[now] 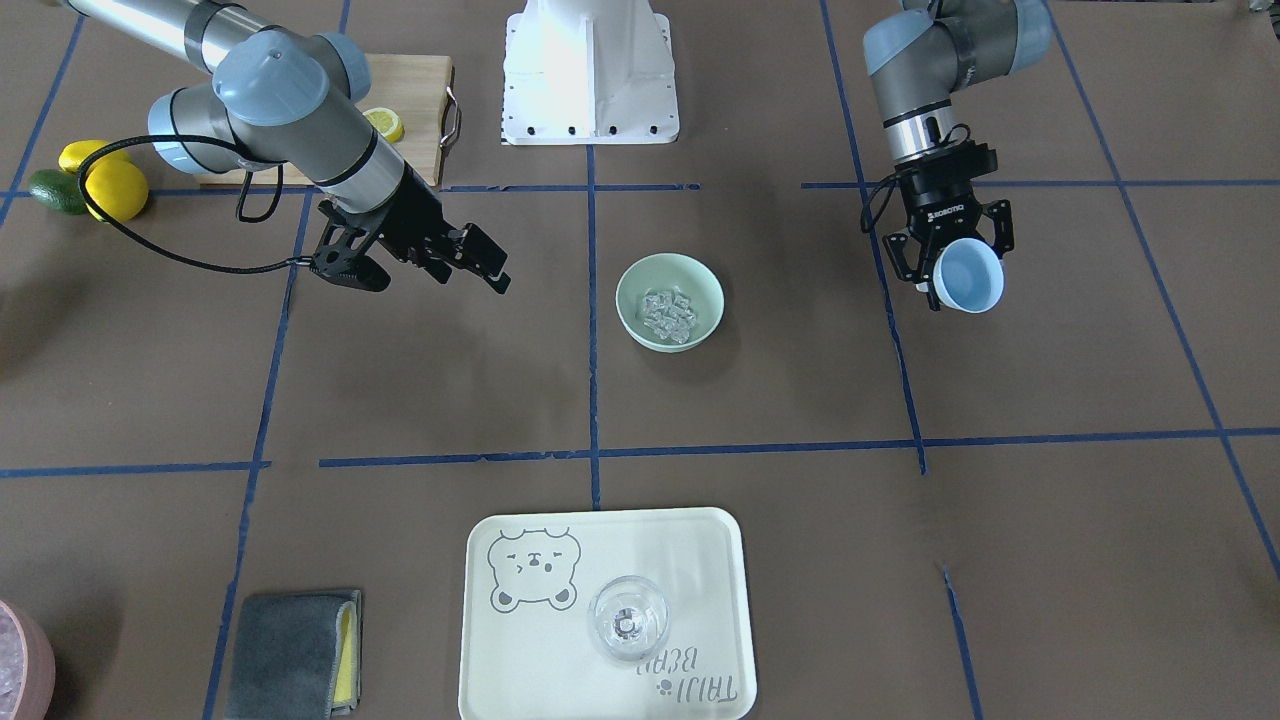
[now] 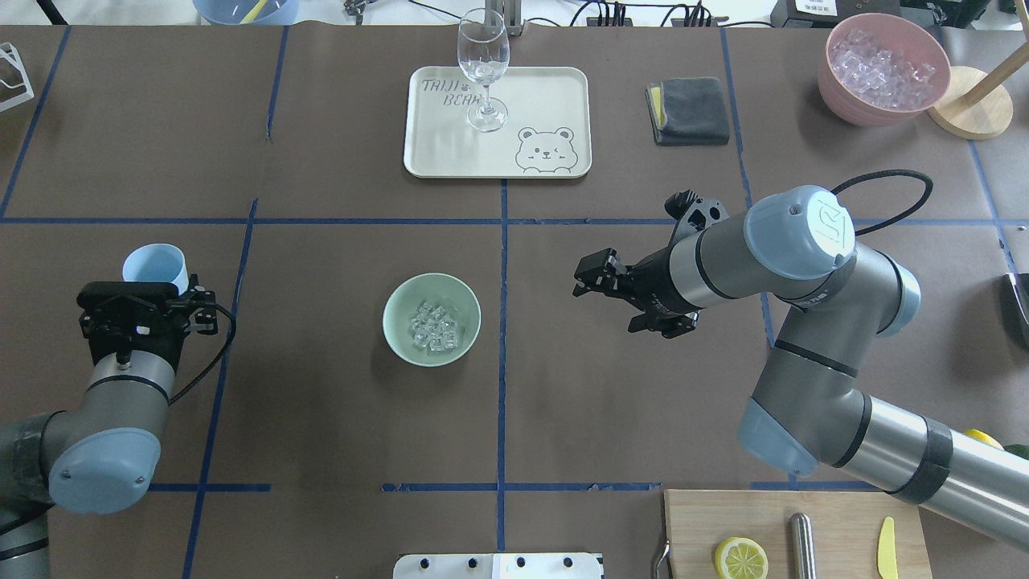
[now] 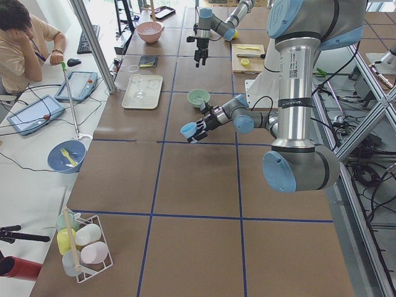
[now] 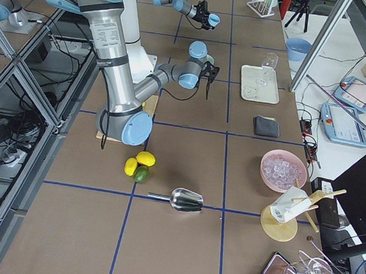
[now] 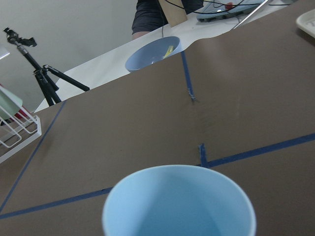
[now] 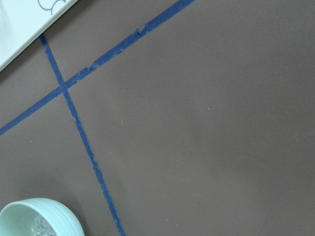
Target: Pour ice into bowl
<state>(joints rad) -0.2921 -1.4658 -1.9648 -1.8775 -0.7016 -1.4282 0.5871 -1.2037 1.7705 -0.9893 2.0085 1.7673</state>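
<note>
Inspected at table [image 2: 321, 145] level, brown paper covering with blue tape grid.

Round pale mint-green bowl [image 2: 408, 299]: upright near the table's middle, just to the robot's left of the central tape line. Small heap of clear glassy ice cubes [image 2: 435, 326]: inside that bowl, piled at the bottom.

Left gripper [image 2: 155, 286]: clamped on a light blue cup [image 2: 154, 264], raised clear of the table and well apart from the bowl, out on the robot's left. Cup tipped, mouth turned away from the robot; interior plain blue in the wrist view.

Right gripper [image 2: 589, 277]: jaws parted, gripping nothing, hovering across the tape line from the bowl, pointed toward it, not touching.

Cream rectangular tray with bear drawing [image 2: 434, 145]: at the far side beyond the bowl, carrying a clear stemmed glass [image 2: 483, 72], upright. Folded dark grey cloth [image 2: 691, 110]: beside the tray. Pink bowl [image 2: 868, 112] holding more ice: far right corner. Wooden cutting board [image 2: 836, 523] with lemon half [image 2: 740, 558]: near edge, robot's right.
</note>
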